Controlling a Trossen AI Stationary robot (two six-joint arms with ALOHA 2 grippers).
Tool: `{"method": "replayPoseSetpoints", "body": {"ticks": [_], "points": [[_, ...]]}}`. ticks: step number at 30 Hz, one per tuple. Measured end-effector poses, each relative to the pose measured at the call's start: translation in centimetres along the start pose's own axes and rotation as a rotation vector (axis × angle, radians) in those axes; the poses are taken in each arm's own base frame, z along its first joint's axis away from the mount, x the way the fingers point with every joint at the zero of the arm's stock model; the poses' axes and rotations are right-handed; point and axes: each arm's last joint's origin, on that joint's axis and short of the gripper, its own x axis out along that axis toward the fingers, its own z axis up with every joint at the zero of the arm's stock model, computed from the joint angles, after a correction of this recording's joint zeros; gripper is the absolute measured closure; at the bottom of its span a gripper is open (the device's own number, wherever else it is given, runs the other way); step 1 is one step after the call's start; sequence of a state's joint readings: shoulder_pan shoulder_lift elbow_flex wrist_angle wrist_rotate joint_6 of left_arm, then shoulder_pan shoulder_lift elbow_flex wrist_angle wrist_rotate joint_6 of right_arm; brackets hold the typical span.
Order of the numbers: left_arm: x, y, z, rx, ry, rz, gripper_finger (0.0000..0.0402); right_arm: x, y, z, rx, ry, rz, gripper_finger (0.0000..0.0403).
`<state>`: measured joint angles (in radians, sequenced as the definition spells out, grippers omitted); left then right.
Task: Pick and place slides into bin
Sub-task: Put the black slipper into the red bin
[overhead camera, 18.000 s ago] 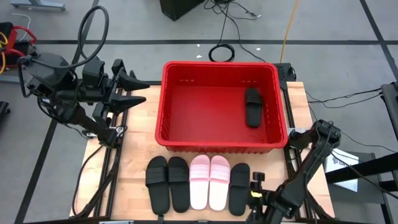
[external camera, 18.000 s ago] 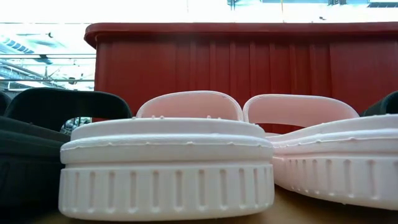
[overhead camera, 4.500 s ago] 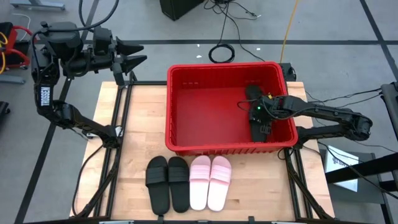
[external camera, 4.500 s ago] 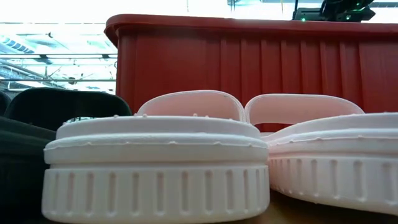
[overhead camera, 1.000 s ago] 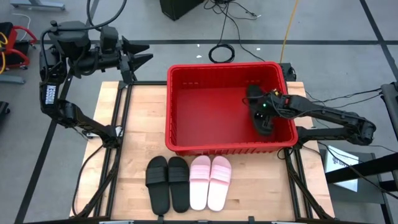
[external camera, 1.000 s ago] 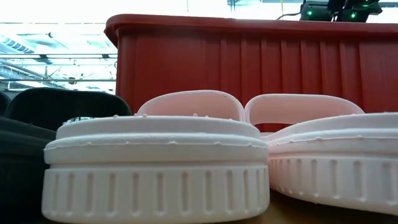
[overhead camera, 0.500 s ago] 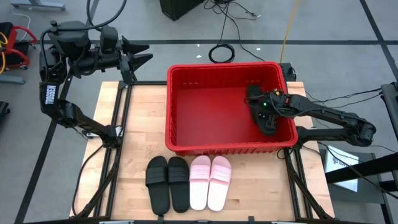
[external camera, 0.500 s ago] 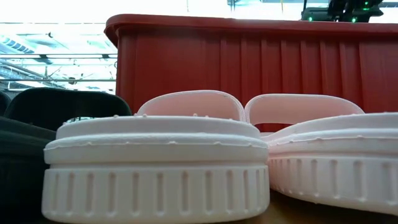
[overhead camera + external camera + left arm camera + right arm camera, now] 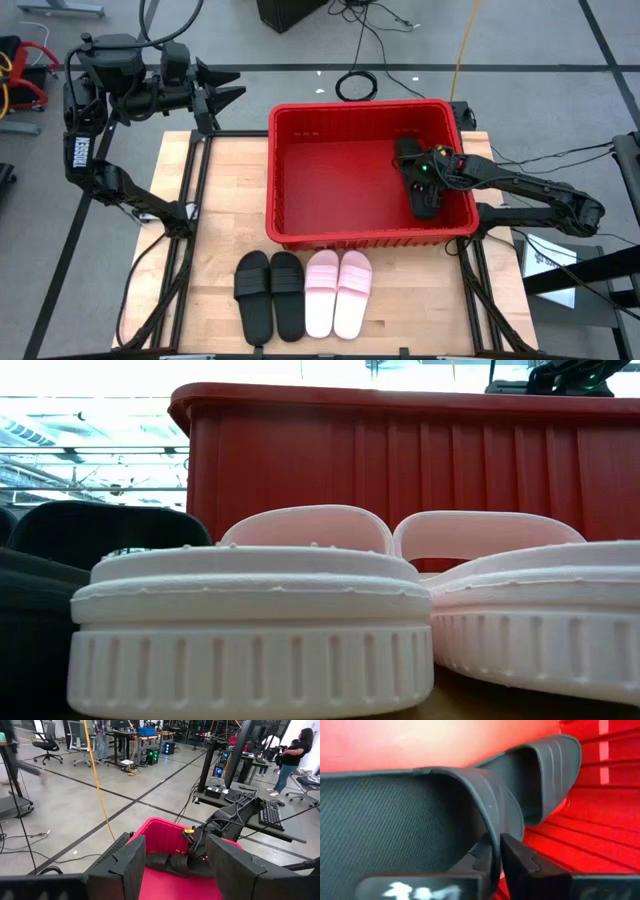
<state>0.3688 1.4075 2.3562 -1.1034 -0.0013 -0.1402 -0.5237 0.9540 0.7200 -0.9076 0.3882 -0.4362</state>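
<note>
- While you look at the high view, note the right gripper (image 9: pixel 428 176) down inside the bin (image 9: pixel 283 158), by its right wall, over two black slides (image 9: pixel 424 196) lying there. If you lift now with the strap caught, you could drag one back out. Four more slides, a black pair (image 9: pixel 269 293) and a pink pair (image 9: pixel 338 291), wait along the table's front edge. The left gripper (image 9: pixel 222 95) hangs beyond the back-left corner, fingers half open, holding nothing.
- At table height, the pink slides (image 9: pixel 250 620) fill the foreground with the bin (image 9: pixel 400 450) behind; only a bit of the right arm shows above the rim, so you can't judge clearance here.
- From the left wrist, you see the bin (image 9: pixel 165 832) with the black slides (image 9: pixel 170 862) and the right arm over them.
- From the right wrist, the fingers (image 9: pixel 517 857) stand almost closed on the strap (image 9: pixel 490 805) of a black slide. It looks pinched, barely. Withdraw before they part fully and the strap may snag, tipping the slide against the wall.
</note>
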Motion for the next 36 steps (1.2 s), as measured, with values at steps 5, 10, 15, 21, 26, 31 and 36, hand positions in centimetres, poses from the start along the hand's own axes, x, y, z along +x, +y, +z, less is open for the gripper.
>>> {"method": "replayPoseSetpoints", "body": {"ticks": [5, 10, 15, 21, 26, 31, 36], "points": [[0.0, 0.0, 0.0, 0.001, 0.000, 0.000, 0.0197, 0.0, 0.0, -0.2, -0.057, 0.025, -0.016, 0.0333], [0.0, 0.0, 0.0, 0.006, 0.000, 0.000, 0.0197, 0.0, -0.2, -0.3, -0.057, 0.067, -0.092, 0.0311], [0.0, 0.0, 0.0, 0.005, 0.000, 0.000, 0.0197, -0.1, -0.2, -0.4, -0.058, 0.071, -0.101, 0.0297], [0.0, 0.0, 0.0, -0.001, 0.000, 0.000, 0.0197, -0.6, 0.0, -0.6, -0.004, -0.007, 0.003, 0.0278], [0.0, 0.0, 0.0, -0.002, 0.000, 0.000, 0.0197, -0.9, 0.2, -1.2, 0.005, 0.005, 0.028, 0.0257], [0.0, 0.0, 0.0, 0.001, 0.000, 0.000, 0.0197, -1.3, 0.3, -1.8, 0.029, 0.010, 0.042, 0.0235], [0.0, 0.0, 0.0, 0.003, 0.000, 0.001, 0.0197, -2.2, 0.3, -2.0, 0.073, -0.025, 0.100, 0.0216]]}}
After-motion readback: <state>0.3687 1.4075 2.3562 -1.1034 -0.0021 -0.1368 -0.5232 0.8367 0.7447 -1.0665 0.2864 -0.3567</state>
